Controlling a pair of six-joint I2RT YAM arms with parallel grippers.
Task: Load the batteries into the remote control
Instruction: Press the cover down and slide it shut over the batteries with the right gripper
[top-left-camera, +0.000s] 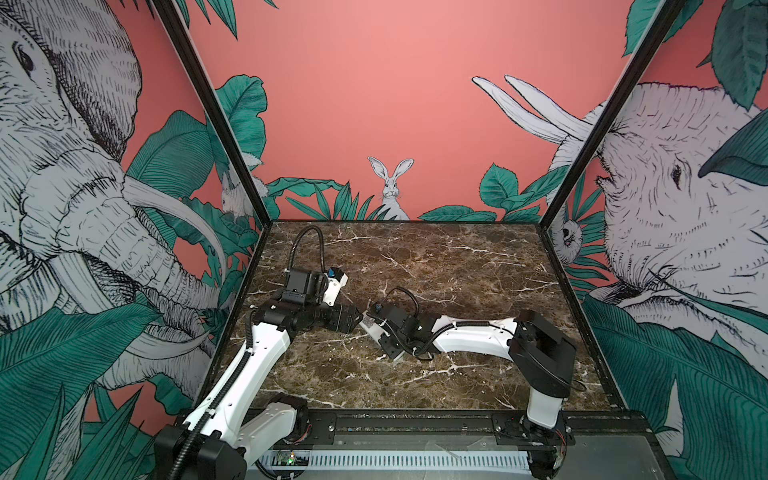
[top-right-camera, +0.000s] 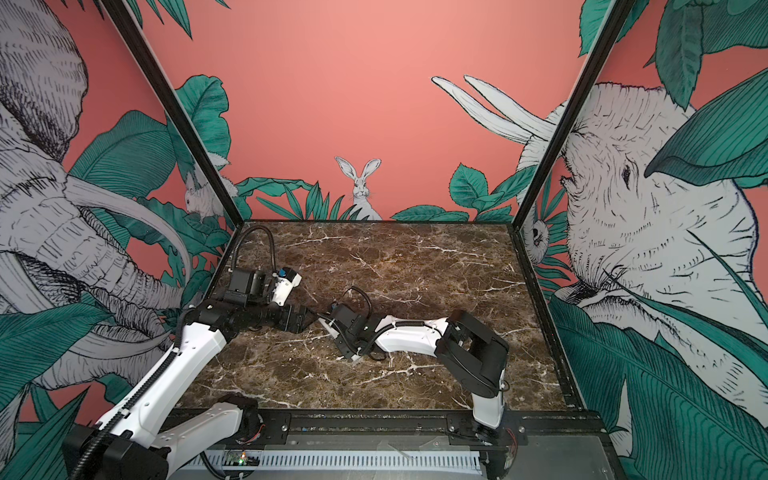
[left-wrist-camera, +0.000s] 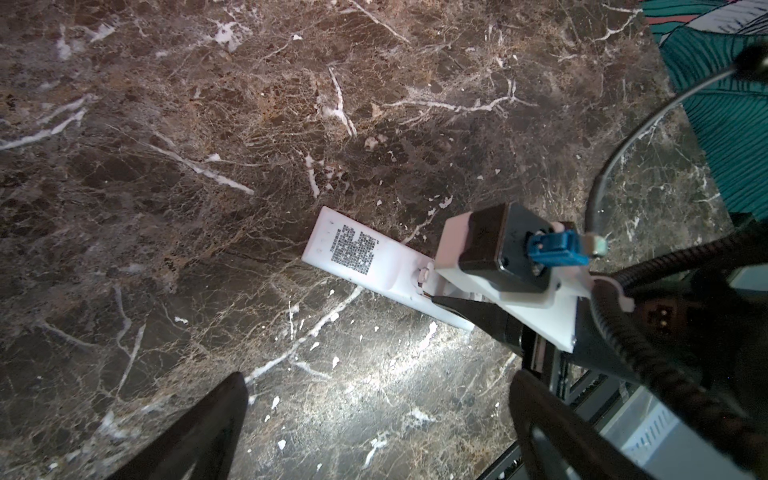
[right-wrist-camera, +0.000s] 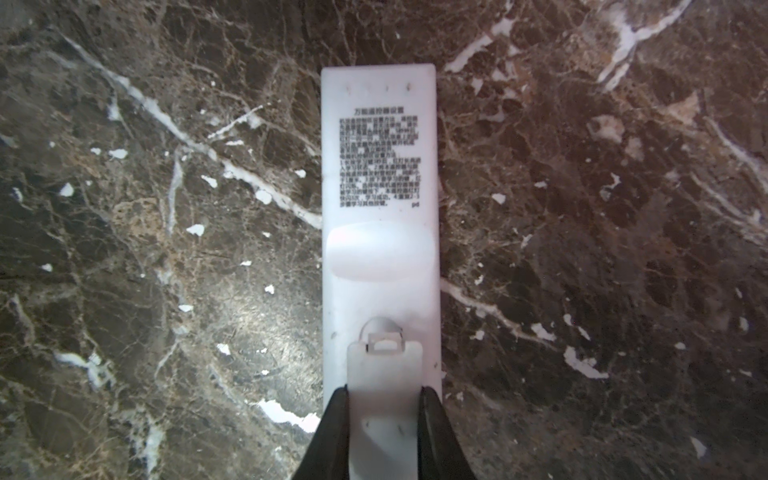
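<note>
"Two batteries on the sheet; any in sight?" the supervisor asks.

"None in any view; whether they sit inside, I cannot tell; the remote control (right-wrist-camera: 380, 166) lies back-up on the table (right-wrist-camera: 124, 249), label showing. The right gripper (right-wrist-camera: 384, 390) has its fingers (right-wrist-camera: 332, 428) clenched on a narrower white battery cover (right-wrist-camera: 384, 365), its latch tab at the remote's thumb notch; the left gripper (left-wrist-camera: 378, 386) hangs near, fingers (left-wrist-camera: 208, 428) spread wide, grasping nothing."

"Which step?"

"The cover over the battery bay, in my judgement; coming off or going on, I cannot say. The next move calls for a straight slide along the remote's length; the left fingers would do well to steady the body, lest it skate on the marble."
</note>
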